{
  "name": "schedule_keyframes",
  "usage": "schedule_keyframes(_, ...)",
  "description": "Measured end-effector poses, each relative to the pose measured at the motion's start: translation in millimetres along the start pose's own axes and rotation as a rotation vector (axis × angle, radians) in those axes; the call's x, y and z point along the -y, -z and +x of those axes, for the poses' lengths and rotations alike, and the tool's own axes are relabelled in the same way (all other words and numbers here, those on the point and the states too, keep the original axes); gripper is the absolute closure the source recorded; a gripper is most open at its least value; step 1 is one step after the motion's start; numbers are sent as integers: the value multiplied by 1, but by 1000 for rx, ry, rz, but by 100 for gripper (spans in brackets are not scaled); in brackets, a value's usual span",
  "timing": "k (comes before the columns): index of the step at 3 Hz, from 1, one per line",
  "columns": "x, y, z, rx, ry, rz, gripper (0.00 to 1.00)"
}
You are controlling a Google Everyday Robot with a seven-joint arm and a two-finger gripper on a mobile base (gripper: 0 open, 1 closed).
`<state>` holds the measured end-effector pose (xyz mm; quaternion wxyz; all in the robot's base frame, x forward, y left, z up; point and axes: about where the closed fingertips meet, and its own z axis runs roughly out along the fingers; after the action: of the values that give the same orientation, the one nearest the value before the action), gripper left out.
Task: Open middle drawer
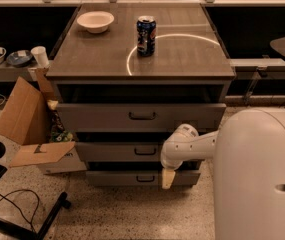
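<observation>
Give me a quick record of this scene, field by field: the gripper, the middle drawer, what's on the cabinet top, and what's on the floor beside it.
gripper: pointing down in front of the bottom drawer, right of the handles
middle drawer: second of three, its bar handle not touched by the gripper
cabinet top: white bowl at back left, blue soda can upright near centre
floor, left of cabinet: open cardboard box
</observation>
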<state>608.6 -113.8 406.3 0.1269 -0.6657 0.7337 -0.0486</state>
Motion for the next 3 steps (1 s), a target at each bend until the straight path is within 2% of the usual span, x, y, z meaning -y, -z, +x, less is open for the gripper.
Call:
schedule_keyframes(1, 3, 3, 2, 16, -17, 24, 0)
schedule_keyframes(2, 28, 21, 1, 35, -14, 94, 0)
schedule_keyframes(3, 29, 21, 1, 35, -13, 95, 0)
